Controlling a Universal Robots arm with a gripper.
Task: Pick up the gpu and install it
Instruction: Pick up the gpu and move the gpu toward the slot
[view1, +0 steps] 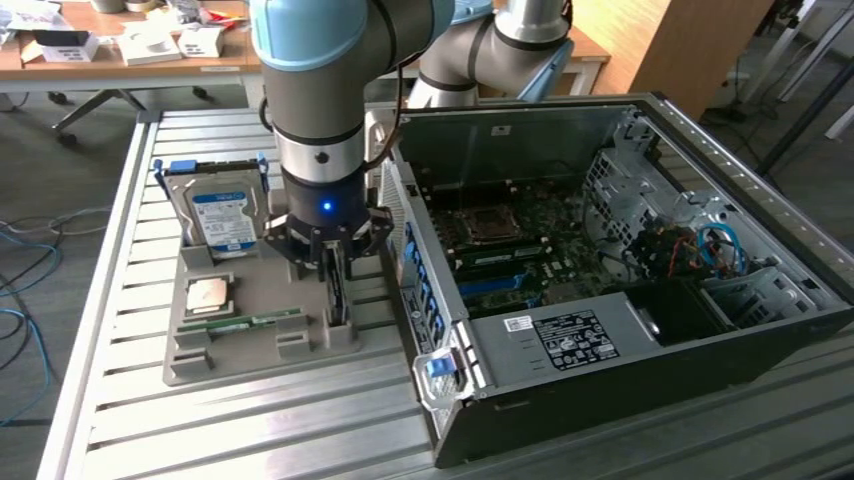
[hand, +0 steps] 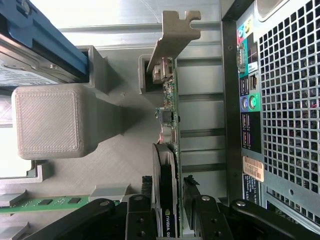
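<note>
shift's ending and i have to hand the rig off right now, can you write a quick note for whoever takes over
The gripper is down over the gpu; whether it has hold of the card cannot be told.
The gpu stands on edge in its slot of the grey holder, beside the open computer case.
Done: the gripper is at the card.
Left: the gpu is not lifted and not installed.

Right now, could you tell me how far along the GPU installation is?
Done: the claw is lowered astride the gpu, which stands on edge in the gray holder. In hand: nothing is lifted; the card sits in its slot. Left: the pick-up itself, and the gpu is not yet in the open computer case.
</note>
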